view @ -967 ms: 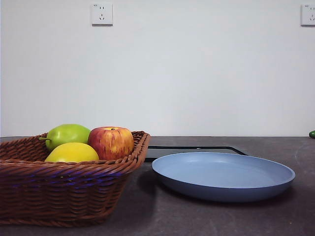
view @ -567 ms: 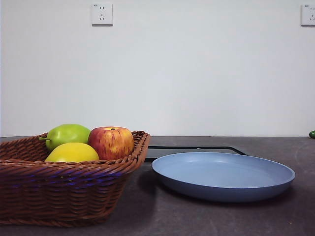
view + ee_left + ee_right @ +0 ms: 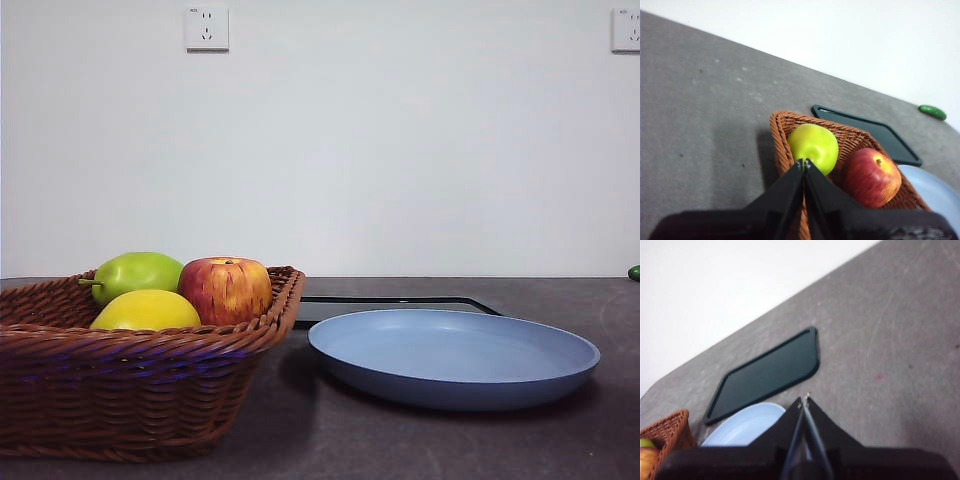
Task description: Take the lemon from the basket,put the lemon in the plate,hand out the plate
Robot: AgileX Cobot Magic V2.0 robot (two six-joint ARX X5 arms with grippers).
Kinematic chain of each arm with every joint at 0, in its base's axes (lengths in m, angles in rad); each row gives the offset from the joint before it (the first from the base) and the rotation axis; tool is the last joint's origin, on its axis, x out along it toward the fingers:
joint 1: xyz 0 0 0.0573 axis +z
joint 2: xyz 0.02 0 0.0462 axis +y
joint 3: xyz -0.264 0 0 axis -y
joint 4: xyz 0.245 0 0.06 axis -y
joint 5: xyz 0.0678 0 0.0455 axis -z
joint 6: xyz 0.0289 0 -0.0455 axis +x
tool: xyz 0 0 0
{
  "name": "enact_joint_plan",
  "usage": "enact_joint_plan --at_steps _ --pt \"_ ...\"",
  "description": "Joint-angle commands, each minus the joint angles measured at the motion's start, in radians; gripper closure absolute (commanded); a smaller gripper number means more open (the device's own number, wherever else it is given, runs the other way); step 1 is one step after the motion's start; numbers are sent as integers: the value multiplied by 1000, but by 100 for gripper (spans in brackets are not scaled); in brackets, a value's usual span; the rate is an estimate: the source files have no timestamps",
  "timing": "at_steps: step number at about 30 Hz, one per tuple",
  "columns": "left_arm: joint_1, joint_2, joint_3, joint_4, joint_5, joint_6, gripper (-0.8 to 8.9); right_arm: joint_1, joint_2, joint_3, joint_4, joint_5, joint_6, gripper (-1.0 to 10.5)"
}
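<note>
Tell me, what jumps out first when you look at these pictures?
The brown basket near the camera, with the yellow lemon, a green pear and a red apple inside. Beside it, the empty blue plate lies on the dark table.

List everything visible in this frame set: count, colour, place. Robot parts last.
basket: 1, brown wicker, beside the plate
lemon: 1, yellow, in the basket
pear: 1, green, in the basket
apple: 1, red-yellow, in the basket
plate: 1, blue, on the table, bare
tray: 1, black, behind the plate
small green thing: 1, far table edge
sockets: 2, white, wall
left hand: 1, black, shut, in front of the basket
right hand: 1, black, shut, short of the plate
</note>
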Motion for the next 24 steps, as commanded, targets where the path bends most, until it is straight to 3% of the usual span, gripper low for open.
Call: enact_joint_plan --at_steps 1,9,16,21,24 --pt "3 3 16 -18 -2 -84 807 1 8 51 -45 -2 21 941" --pt "3 60 170 -138 -26 -69 807 1 131 226 -103 -2 -64 941" --pt "3 248 365 -193 -24 20 807 1 332 406 -140 -3 -136 941" --pt "2 424 530 -275 8 174 807 1 472 531 -184 -41 -204 941" --pt "1 518 624 -313 40 222 807 1 557 611 -237 -55 -244 941"
